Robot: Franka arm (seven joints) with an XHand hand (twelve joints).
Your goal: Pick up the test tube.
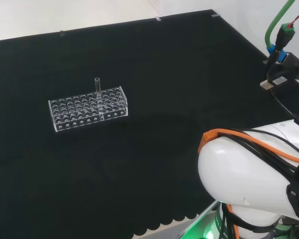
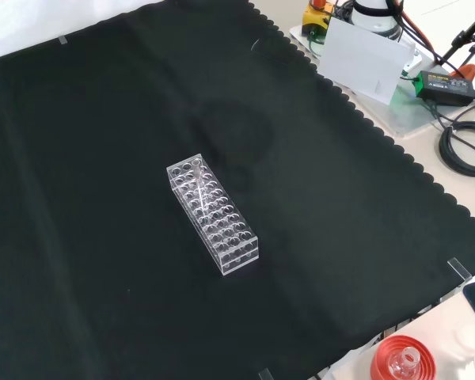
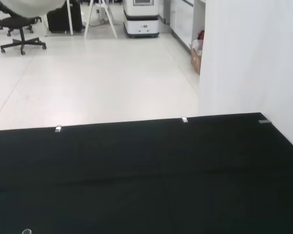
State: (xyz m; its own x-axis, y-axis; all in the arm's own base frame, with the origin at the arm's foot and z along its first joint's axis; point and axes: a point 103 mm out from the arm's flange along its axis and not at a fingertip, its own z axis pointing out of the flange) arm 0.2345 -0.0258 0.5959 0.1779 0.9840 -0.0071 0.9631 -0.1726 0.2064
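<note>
Test tube (image 1: 96,85) stands upright in clear rack (image 1: 88,108); hand's state cannot be told

I work in a lab. My bench is covered with a black cloth (image 1: 139,174), and a clear rack (image 1: 88,108) with a test tube (image 1: 96,84) stands left of centre in the head view. Beyond the cloth, the wrist view shows a pale floor (image 3: 102,83), an office chair (image 3: 19,31) at upper left and a white machine (image 3: 140,17) at top centre.
</note>
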